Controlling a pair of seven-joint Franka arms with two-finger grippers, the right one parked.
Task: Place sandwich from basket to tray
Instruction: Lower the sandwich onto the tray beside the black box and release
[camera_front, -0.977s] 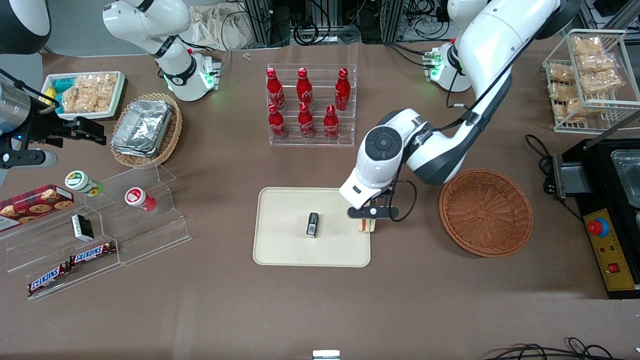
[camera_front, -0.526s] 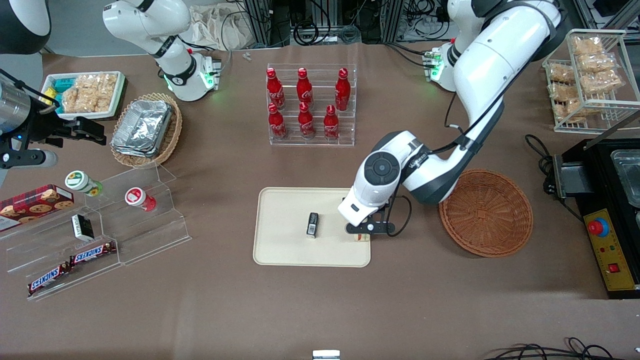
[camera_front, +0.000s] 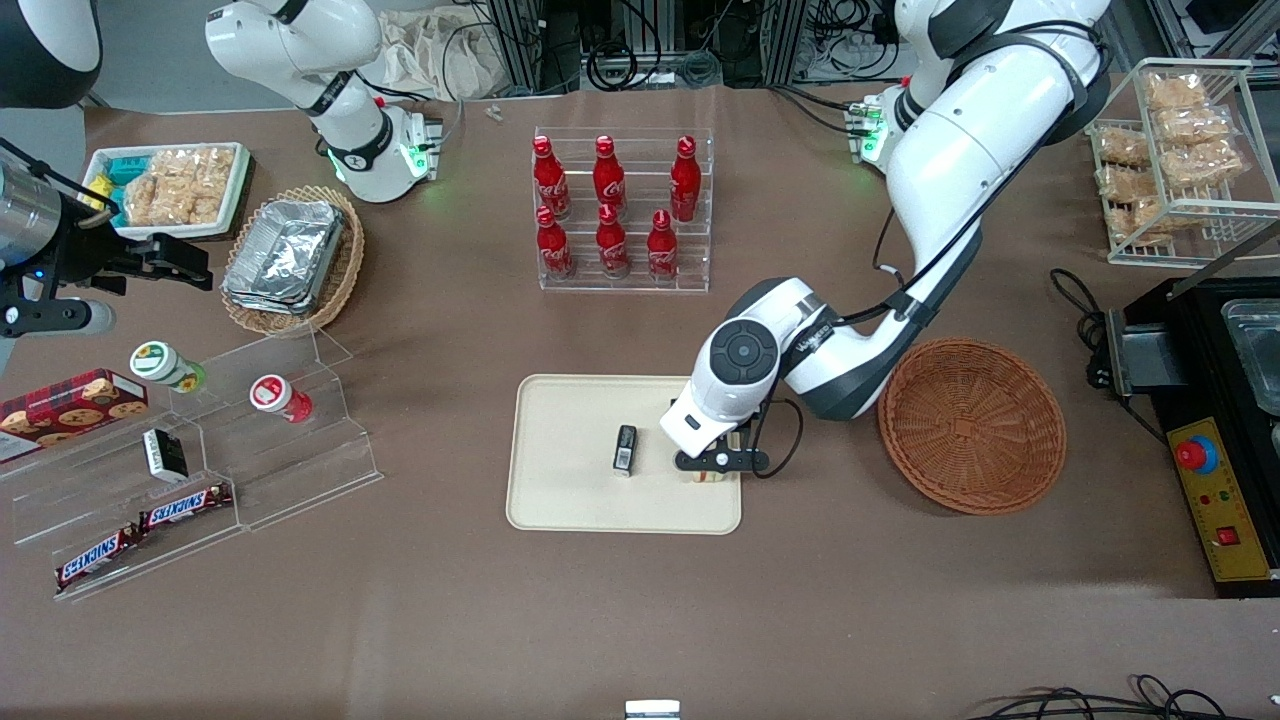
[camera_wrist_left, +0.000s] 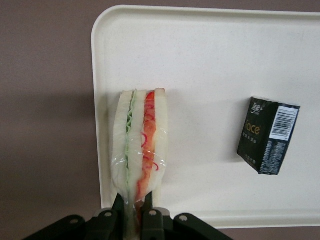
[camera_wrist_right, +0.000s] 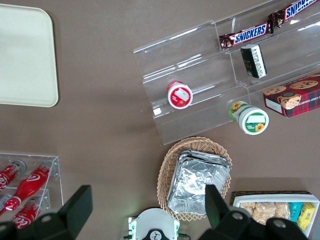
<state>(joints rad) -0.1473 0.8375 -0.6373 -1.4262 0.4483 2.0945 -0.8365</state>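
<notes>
I'm seeing the end effector (camera_wrist_left: 134, 212) clamping the sandwich (camera_wrist_left: 139, 145) by one end, fingers (camera_wrist_left: 119, 204) pinching the wrapped bread. The sandwich is hanging on edge over the tray (camera_wrist_left: 200, 60), at the rim nearest the basket (camera_front: 972, 425). A small black packet (camera_wrist_left: 268, 135) is lying on the tray, apart from the sandwich.
</notes>
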